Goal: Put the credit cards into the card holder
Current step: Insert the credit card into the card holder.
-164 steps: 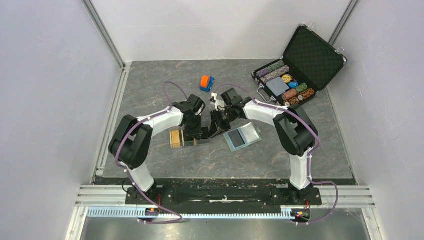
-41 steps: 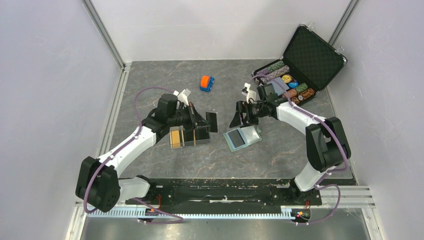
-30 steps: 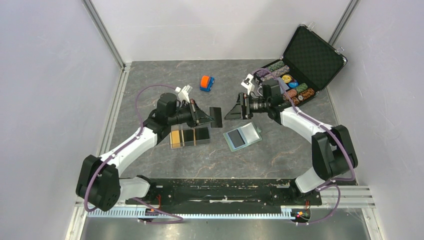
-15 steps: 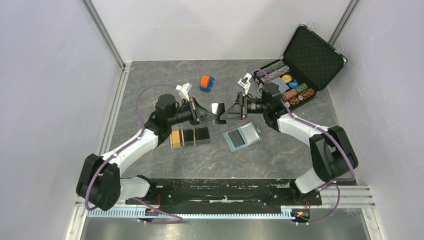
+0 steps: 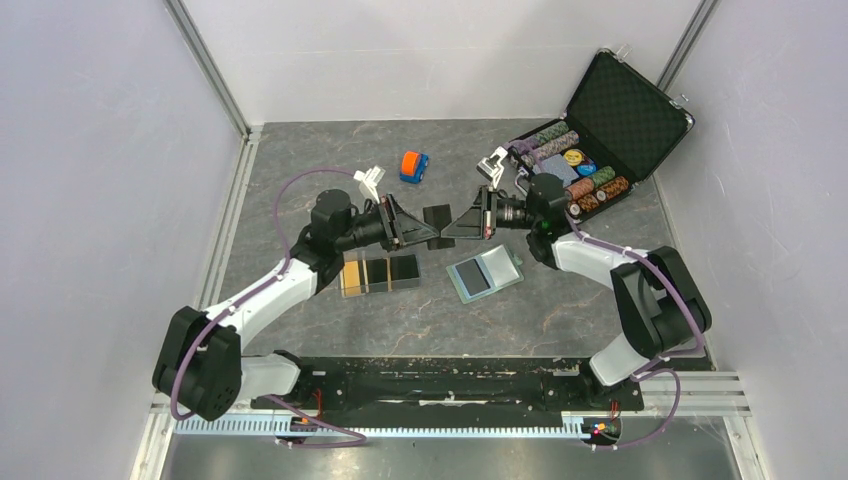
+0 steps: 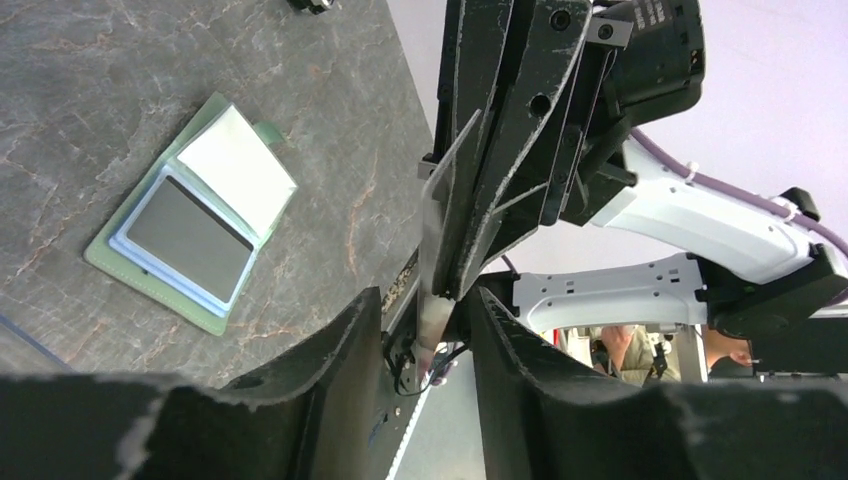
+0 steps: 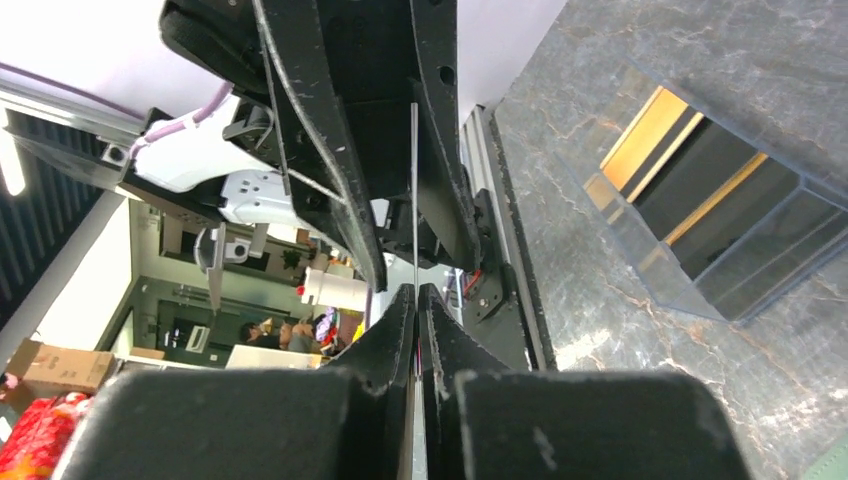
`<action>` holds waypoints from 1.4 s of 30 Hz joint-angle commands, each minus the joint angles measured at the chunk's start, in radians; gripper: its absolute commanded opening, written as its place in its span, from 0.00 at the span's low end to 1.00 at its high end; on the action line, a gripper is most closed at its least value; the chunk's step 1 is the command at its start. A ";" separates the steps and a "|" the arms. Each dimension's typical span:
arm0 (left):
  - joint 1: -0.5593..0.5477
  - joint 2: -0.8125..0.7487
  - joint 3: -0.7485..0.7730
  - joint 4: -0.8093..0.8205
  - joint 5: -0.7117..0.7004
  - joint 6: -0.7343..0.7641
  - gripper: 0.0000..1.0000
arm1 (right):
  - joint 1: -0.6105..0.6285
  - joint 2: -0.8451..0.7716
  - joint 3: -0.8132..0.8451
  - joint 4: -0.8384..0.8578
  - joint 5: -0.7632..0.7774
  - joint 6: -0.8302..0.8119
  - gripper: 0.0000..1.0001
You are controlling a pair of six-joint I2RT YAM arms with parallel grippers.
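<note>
Same build both sides: left arm (image 5: 262, 292) and right arm (image 5: 598, 256) have white link shells and chunky black joint housings, on a black base rail (image 5: 440, 385). A purple cable (image 6: 745, 192) runs along each, held by white clips. Left gripper (image 6: 425, 300) and right gripper (image 7: 417, 290) have matte black wedge fingers (image 6: 330, 400) with scuffed edges. Screw heads and white lettering sit just behind the right gripper's fingers.

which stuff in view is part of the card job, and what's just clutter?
In the job:
- glossy black card, pinched in the shut right gripper
- open left gripper, fingers either side of it
- black and orange-gold cards in the clear plastic tray
- open sage-green card holder

Lying about:
- orange-and-blue toy car
- open black chip case
</note>
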 commanded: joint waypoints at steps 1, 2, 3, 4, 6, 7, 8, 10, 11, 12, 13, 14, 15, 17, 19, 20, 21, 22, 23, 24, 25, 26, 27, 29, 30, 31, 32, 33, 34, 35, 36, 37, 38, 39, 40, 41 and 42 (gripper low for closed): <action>-0.006 0.015 -0.007 0.002 0.000 -0.010 0.49 | 0.004 -0.034 0.108 -0.388 0.038 -0.332 0.00; -0.007 0.018 -0.006 -0.008 -0.005 -0.008 0.50 | 0.001 -0.032 0.162 -0.589 0.079 -0.449 0.00; -0.007 0.021 -0.001 -0.038 -0.016 0.000 0.51 | -0.005 -0.024 0.200 -0.737 0.131 -0.575 0.00; -0.009 0.026 0.006 -0.083 -0.032 0.014 0.52 | -0.013 -0.011 0.237 -0.884 0.181 -0.662 0.00; -0.018 0.040 0.018 -0.159 -0.069 0.039 0.53 | -0.038 0.005 0.264 -1.031 0.259 -0.746 0.00; -0.023 0.054 0.025 -0.184 -0.080 0.045 0.53 | -0.055 0.010 0.263 -1.075 0.290 -0.768 0.00; -0.030 0.069 0.033 -0.203 -0.086 0.047 0.53 | -0.075 0.016 0.261 -1.108 0.322 -0.794 0.00; -0.049 0.109 0.052 -0.237 -0.093 0.052 0.53 | -0.102 0.034 0.274 -1.211 0.395 -0.863 0.00; -0.062 0.126 0.068 -0.265 -0.098 0.066 0.53 | -0.111 0.045 0.291 -1.256 0.443 -0.899 0.00; -0.074 0.152 0.084 -0.295 -0.105 0.082 0.53 | -0.120 0.055 0.307 -1.300 0.479 -0.925 0.00; -0.089 0.173 0.110 -0.337 -0.114 0.105 0.52 | -0.128 0.065 0.323 -1.326 0.516 -0.949 0.00; -0.101 0.201 0.134 -0.397 -0.121 0.124 0.53 | -0.133 0.069 0.337 -1.346 0.548 -0.963 0.00; -0.117 0.230 0.164 -0.431 -0.128 0.147 0.52 | -0.138 0.074 0.348 -1.360 0.572 -0.974 0.00; -0.143 0.286 0.220 -0.513 -0.144 0.180 0.53 | -0.139 0.080 0.366 -1.364 0.616 -0.984 0.00; -0.164 0.342 0.270 -0.559 -0.153 0.201 0.53 | -0.140 0.097 0.397 -1.370 0.640 -0.994 0.00; -0.173 0.371 0.290 -0.568 -0.157 0.202 0.53 | -0.140 0.105 0.410 -1.372 0.649 -0.997 0.00; -0.179 0.390 0.307 -0.571 -0.157 0.201 0.52 | -0.139 0.115 0.423 -1.374 0.658 -0.999 0.00; -0.186 0.412 0.325 -0.573 -0.156 0.199 0.52 | -0.140 0.124 0.433 -1.374 0.665 -1.002 0.00; -0.189 0.433 0.348 -0.579 -0.157 0.199 0.52 | -0.140 0.134 0.442 -1.374 0.675 -1.005 0.00; -0.194 0.454 0.364 -0.589 -0.159 0.200 0.52 | -0.140 0.145 0.447 -1.374 0.687 -1.007 0.00; -0.197 0.477 0.385 -0.596 -0.160 0.202 0.52 | -0.140 0.156 0.449 -1.375 0.699 -1.015 0.00; -0.199 0.496 0.402 -0.605 -0.160 0.206 0.52 | -0.140 0.165 0.448 -1.377 0.711 -1.022 0.00; -0.200 0.519 0.420 -0.617 -0.164 0.212 0.52 | -0.140 0.175 0.447 -1.381 0.725 -1.029 0.00; -0.203 0.557 0.451 -0.639 -0.167 0.221 0.52 | -0.140 0.189 0.440 -1.395 0.762 -1.049 0.00; -0.205 0.574 0.462 -0.643 -0.168 0.224 0.52 | -0.140 0.192 0.434 -1.399 0.776 -1.058 0.00; -0.206 0.588 0.469 -0.643 -0.169 0.224 0.52 | -0.140 0.191 0.422 -1.403 0.796 -1.064 0.00; -0.208 0.603 0.477 -0.643 -0.167 0.224 0.52 | -0.140 0.190 0.410 -1.406 0.816 -1.070 0.00; -0.210 0.615 0.484 -0.642 -0.168 0.224 0.52 | -0.140 0.188 0.402 -1.412 0.828 -1.077 0.00; -0.212 0.625 0.489 -0.643 -0.168 0.225 0.52 | -0.140 0.187 0.394 -1.422 0.836 -1.082 0.00; -0.215 0.635 0.495 -0.643 -0.167 0.225 0.52 | -0.140 0.183 0.384 -1.427 0.836 -1.084 0.00; -0.216 0.643 0.499 -0.642 -0.167 0.225 0.52 | -0.140 0.177 0.370 -1.430 0.832 -1.083 0.00; -0.219 0.651 0.502 -0.643 -0.167 0.225 0.52 | -0.140 0.169 0.359 -1.433 0.826 -1.080 0.00; -0.220 0.658 0.506 -0.643 -0.168 0.227 0.52 | -0.141 0.159 0.346 -1.435 0.819 -1.077 0.00; -0.220 0.662 0.506 -0.643 -0.169 0.227 0.52 | -0.140 0.148 0.333 -1.441 0.813 -1.074 0.00; -0.220 0.667 0.507 -0.643 -0.171 0.227 0.52 | -0.140 0.140 0.322 -1.445 0.807 -1.070 0.00; -0.220 0.669 0.506 -0.643 -0.174 0.228 0.52 | -0.140 0.129 0.309 -1.448 0.798 -1.064 0.00; -0.220 0.670 0.506 -0.644 -0.177 0.230 0.52 | -0.140 0.119 0.295 -1.452 0.793 -1.060 0.00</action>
